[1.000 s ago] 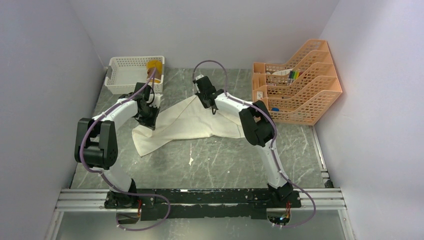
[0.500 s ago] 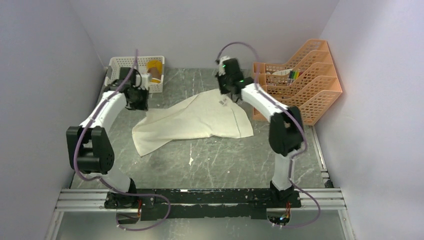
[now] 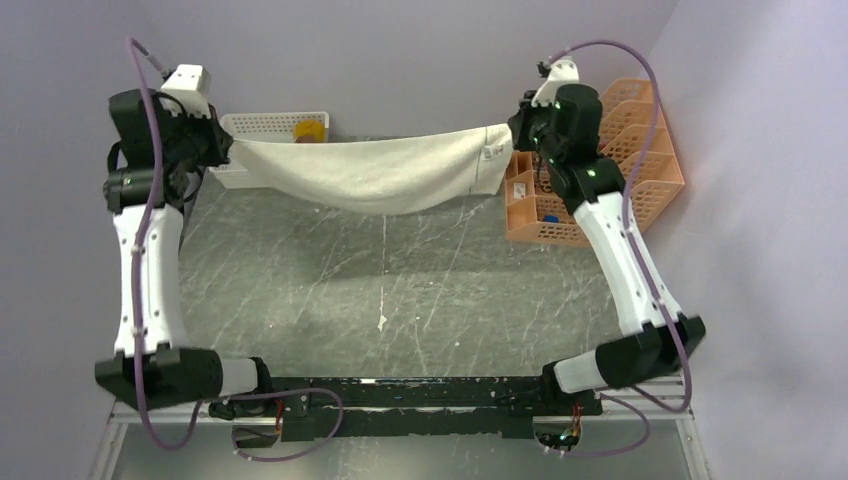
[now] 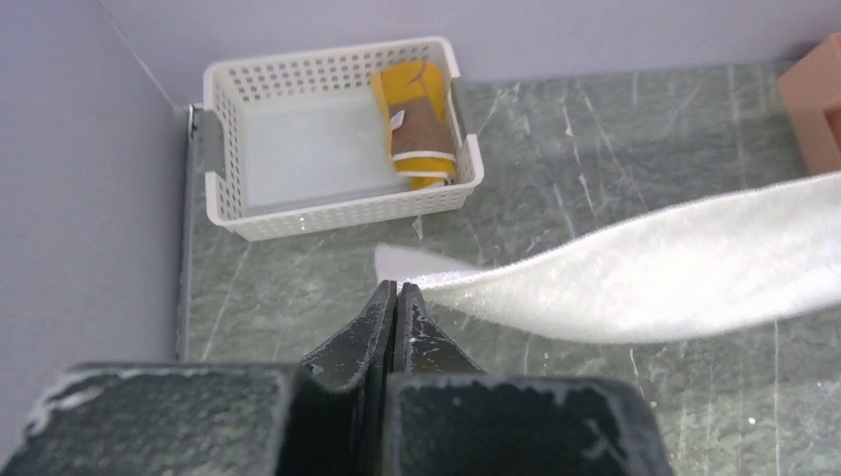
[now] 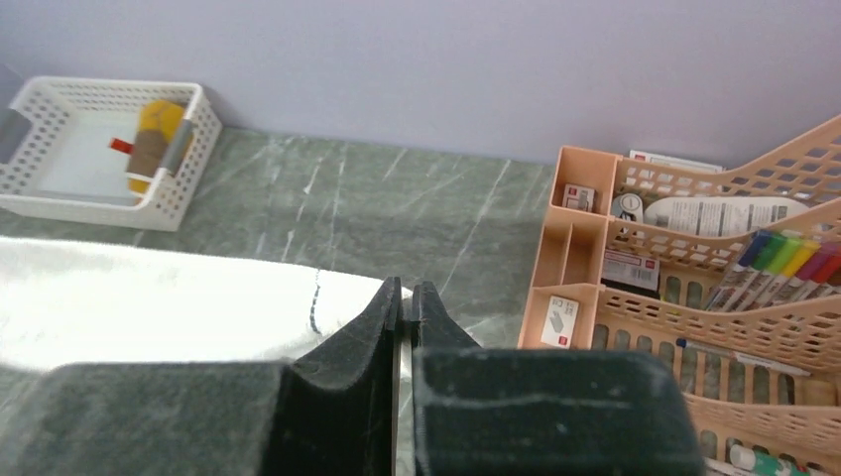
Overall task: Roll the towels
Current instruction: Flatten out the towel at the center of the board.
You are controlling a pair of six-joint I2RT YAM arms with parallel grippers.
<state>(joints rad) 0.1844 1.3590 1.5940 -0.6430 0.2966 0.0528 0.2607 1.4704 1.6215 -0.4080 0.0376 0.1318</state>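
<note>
The cream towel (image 3: pixel 370 172) hangs stretched in the air between both raised arms, sagging in the middle. My left gripper (image 3: pixel 222 147) is shut on its left corner; in the left wrist view the gripper (image 4: pixel 396 290) pinches the towel edge (image 4: pixel 635 278). My right gripper (image 3: pixel 513 127) is shut on the right corner; in the right wrist view the gripper (image 5: pixel 408 291) holds the towel (image 5: pixel 139 302). The mustard-yellow and brown towel (image 4: pixel 415 124) lies rolled in the white basket (image 4: pixel 230 203), also seen in the top view (image 3: pixel 308 129) and the right wrist view (image 5: pixel 154 144).
The white lattice basket (image 3: pixel 262 122) stands at the back left. An orange file organiser (image 3: pixel 640 150) with markers and small boxes stands at the back right, close to my right arm; it shows in the right wrist view (image 5: pixel 694 297). Purple walls enclose the grey marble table (image 3: pixel 400 290).
Both arms have risen and spread apart, lifting the cream towel off the table. It now hangs slack between the grippers instead of lying crumpled.
</note>
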